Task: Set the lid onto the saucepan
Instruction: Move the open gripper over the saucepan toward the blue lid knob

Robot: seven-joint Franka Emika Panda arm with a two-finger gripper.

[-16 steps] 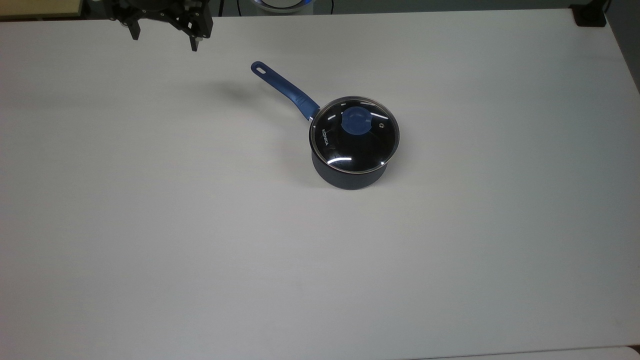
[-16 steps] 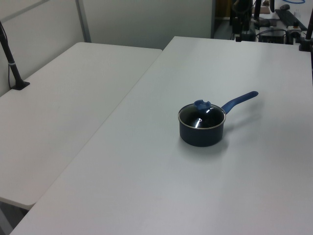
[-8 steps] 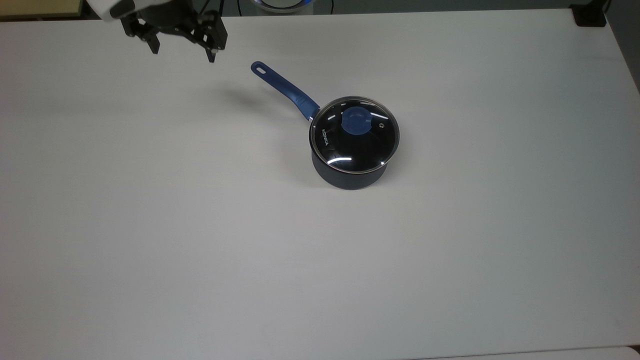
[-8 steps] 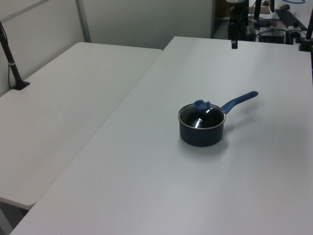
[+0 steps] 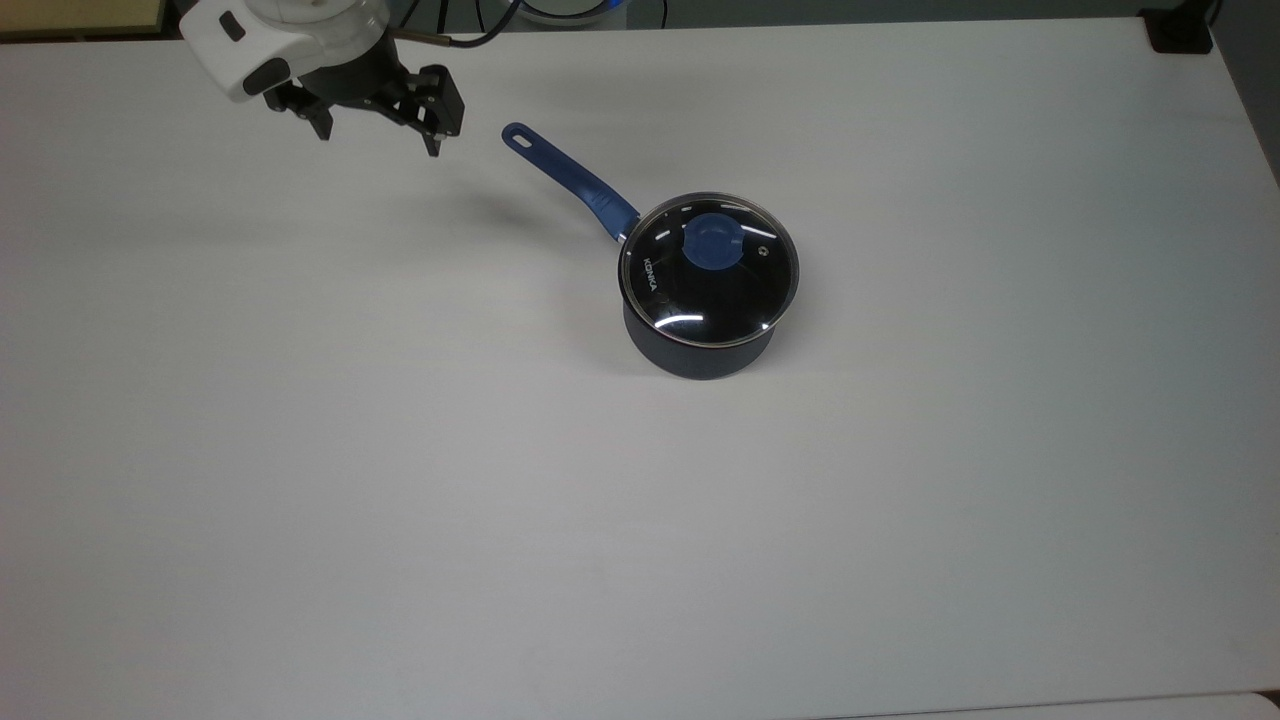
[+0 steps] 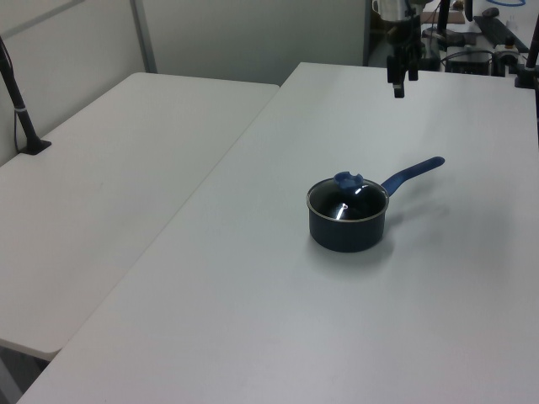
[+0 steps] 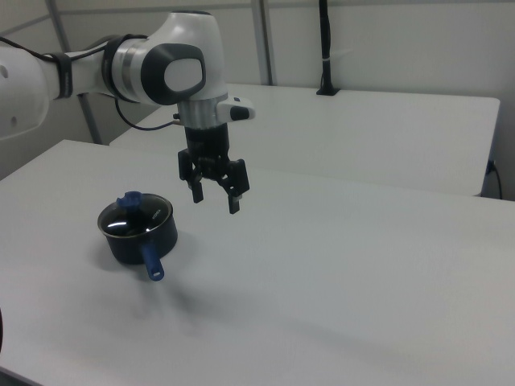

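— Where is the lid at this moment?

— It sits on top of the saucepan and covers the whole opening. Its metal rim lies along the edge of the pan. In the top view I can see the blue knob in the middle of the glass, the white letters near the top view's left side of the glass, and a small vent on the other side of the knob.

— And the saucepan itself?

— It stands upright on the white table, a little above the middle of the top view. Its long blue handle points toward the top view's upper left, and the end with the loop hole is free. In the left view the pan has the handle going to the left view's upper right. In the right view the pan is at the right view's left side, and the handle comes toward the camera.

— Where is the gripper?

— It hangs in the air above the table, well apart from the pan and to the top view's left of the handle end. It touches nothing. The right view shows the gripper pointing downward under the white arm, with the two fingers spread wide and nothing between them.

— Anything else around?

— A second white table stands just beside the first one in the left view.
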